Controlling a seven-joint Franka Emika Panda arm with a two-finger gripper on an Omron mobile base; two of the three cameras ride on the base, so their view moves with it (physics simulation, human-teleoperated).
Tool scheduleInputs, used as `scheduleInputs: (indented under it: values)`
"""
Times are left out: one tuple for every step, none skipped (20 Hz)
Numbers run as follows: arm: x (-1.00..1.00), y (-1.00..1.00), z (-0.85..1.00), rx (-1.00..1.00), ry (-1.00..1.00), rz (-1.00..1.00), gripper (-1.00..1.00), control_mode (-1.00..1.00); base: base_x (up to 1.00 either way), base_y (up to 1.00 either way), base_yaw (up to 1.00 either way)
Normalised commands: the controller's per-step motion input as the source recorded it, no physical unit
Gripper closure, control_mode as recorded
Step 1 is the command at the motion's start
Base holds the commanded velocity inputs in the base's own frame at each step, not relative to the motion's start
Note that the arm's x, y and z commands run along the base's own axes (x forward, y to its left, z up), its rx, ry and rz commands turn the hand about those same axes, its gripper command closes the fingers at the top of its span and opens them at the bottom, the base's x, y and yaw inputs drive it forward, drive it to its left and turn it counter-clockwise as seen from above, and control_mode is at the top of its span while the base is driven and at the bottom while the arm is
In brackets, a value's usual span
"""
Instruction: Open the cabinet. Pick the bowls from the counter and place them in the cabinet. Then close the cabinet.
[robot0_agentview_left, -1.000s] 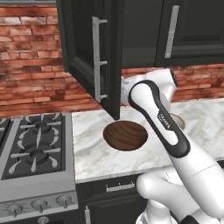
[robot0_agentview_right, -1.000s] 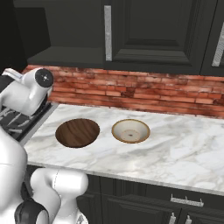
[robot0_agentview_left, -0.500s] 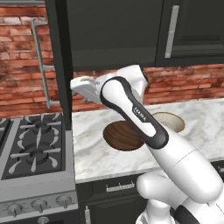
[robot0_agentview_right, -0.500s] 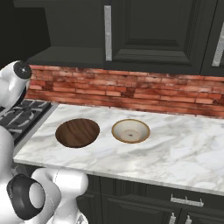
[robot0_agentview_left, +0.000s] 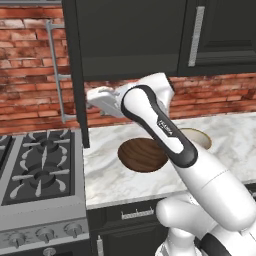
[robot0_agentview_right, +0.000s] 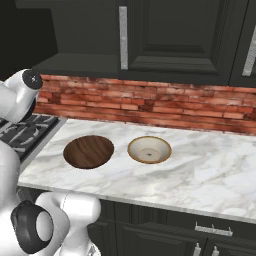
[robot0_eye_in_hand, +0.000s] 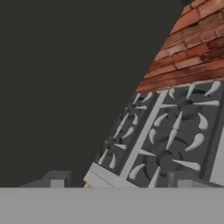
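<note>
- Door (robot0_agentview_left: 75, 75) of the cabinet (robot0_agentview_left: 130, 35) stands swung out, edge toward us over the seam between stove (robot0_agentview_left: 40, 165) and desk (robot0_agentview_right: 210, 170); our pincer (robot0_agentview_left: 95, 98) sits just beside it, fingers apart on nothing.
- Risk: our elbow could knock the door shut as we swing back.
- Brown bowl (robot0_agentview_right: 89, 151) and cream bowl (robot0_agentview_right: 149, 149) lie close together on the desk; reaching for one, we might nudge the other.

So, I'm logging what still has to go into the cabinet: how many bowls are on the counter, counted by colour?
Dark brown wood-grain bowl: 1
Cream bowl with tan rim: 1
Total: 2, both sitting on the marble counter, side by side and apart.
</note>
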Motion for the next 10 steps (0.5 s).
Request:
scheduleInputs:
  values:
    - [0.0,-0.3,0.0,0.01,-0.01,-0.01,-1.0,-1.0,0.0,0.0,0.0]
    - [0.0,-0.47,0.04,0.0,-0.05,0.0,-1.0,-1.0,0.0,0.0,0.0]
    - [0.0,-0.6,0.0,0.0,-0.02,-0.01,-1.0,-1.0,0.0,0.0,0.0]
    - [0.0,-0.76,0.09,0.0,-0.03,-0.03,-1.0,-1.0,0.0,0.0,0.0]
    - [0.0,-0.87,0.2,0.0,-0.05,-0.04,-1.0,-1.0,0.0,0.0,0.0]
    - [0.0,-1.0,0.48,0.0,-0.05,-0.06,-1.0,-1.0,0.0,0.0,0.0]
    - [-0.01,-1.0,0.51,0.0,-0.02,-0.06,-1.0,-1.0,0.0,0.0,0.0]
    - [-0.11,-1.0,0.56,0.0,-0.05,-0.06,-1.0,-1.0,0.0,0.0,0.0]
    - [-0.08,-1.0,0.56,0.0,-0.05,-0.07,-1.0,-1.0,0.0,0.0,0.0]
    - [-0.11,-1.0,0.51,0.0,-0.08,-0.08,-1.0,-1.0,0.0,0.0,0.0]
